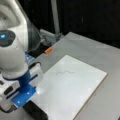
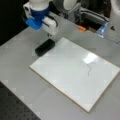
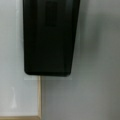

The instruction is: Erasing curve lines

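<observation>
The gripper is hanging above the black eraser at the board's corner in a front view. Its fingers are dark and short under the white hand and the blue mount, and their tips are sitting well above the eraser's far end. How they are set, spread or pressed together, cannot be told from these views.

The eraser is lying flat, a long black block, straddling the edge of the white board, partly on it and partly on the grey table. In the wrist view the eraser is filling the top of the frame, with the board's wooden edge running below it, the board at left and the table at right.

The curve lines are sitting untouched on the board, well apart from the eraser, just below a glare patch. In a front view the curve lines are showing as a thin wavy squiggle near the board's middle, toward its upper half.

The arm is looming large at that view's left, with the blue mount low down over the board's near corner. A small orange thing is lying on the table past the board; it is showing in both front views.
</observation>
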Controlling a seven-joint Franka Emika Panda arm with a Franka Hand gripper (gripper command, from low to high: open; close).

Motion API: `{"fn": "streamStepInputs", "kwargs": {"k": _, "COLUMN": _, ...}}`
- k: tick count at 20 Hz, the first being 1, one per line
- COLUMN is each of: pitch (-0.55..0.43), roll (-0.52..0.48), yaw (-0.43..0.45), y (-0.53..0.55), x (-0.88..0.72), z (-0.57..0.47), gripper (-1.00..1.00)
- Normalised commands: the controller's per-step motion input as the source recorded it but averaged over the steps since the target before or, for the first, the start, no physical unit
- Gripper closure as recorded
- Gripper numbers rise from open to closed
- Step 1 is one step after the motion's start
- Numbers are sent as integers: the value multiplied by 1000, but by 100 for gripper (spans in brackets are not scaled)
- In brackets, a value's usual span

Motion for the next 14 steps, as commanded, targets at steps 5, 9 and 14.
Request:
{"fn": "streamStepInputs", "kwargs": {"k": 5, "pitch": 50, "roll": 152, "yaw": 16, "y": -85, "x": 228, "z": -30, "gripper": -100}}
{"fn": "streamStepInputs", "kwargs": {"k": 9, "pitch": 51, "roll": 181, "yaw": 11, "y": -72, "x": 263, "z": -62, "gripper": -100}}
{"fn": "streamStepInputs", "kwargs": {"k": 14, "pitch": 29, "roll": 148, "yaw": -7, "y": -98, "x": 261, "z": -41, "gripper": -100}}
